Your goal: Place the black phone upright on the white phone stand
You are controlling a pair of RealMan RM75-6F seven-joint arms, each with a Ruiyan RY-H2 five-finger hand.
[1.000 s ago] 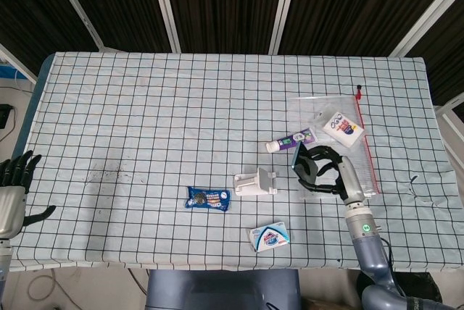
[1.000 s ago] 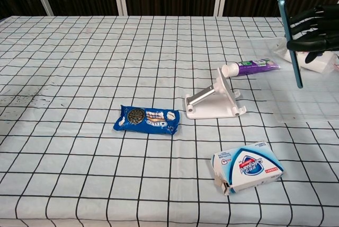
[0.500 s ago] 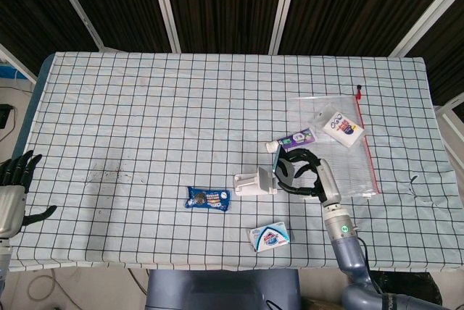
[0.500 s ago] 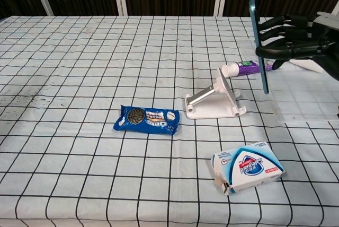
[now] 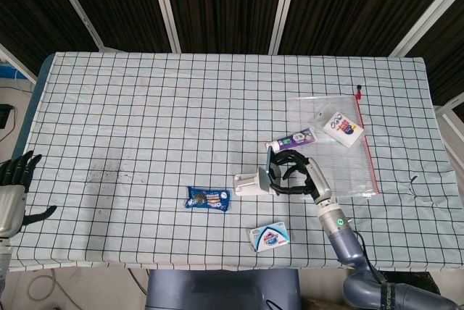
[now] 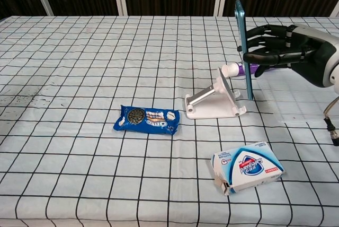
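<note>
My right hand (image 6: 286,49) (image 5: 293,171) grips the phone (image 6: 243,46) (image 5: 270,162), which shows edge-on with a blue rim and stands upright. It hovers just right of and above the white phone stand (image 6: 214,99) (image 5: 255,182), close to the stand's raised back plate; I cannot tell whether they touch. The stand sits on the checked cloth near the table's middle right. My left hand (image 5: 13,183) hangs open off the table's left edge, holding nothing.
A blue cookie packet (image 6: 148,119) lies left of the stand. A white and blue soap box (image 6: 247,166) sits in front of it. A purple toothpaste tube (image 6: 254,67) lies behind the phone. A clear zip bag (image 5: 341,140) with a small pack lies at the right.
My right hand has carried the upright phone leftward from beside the zip bag to right next to the stand. The left hand has not moved.
</note>
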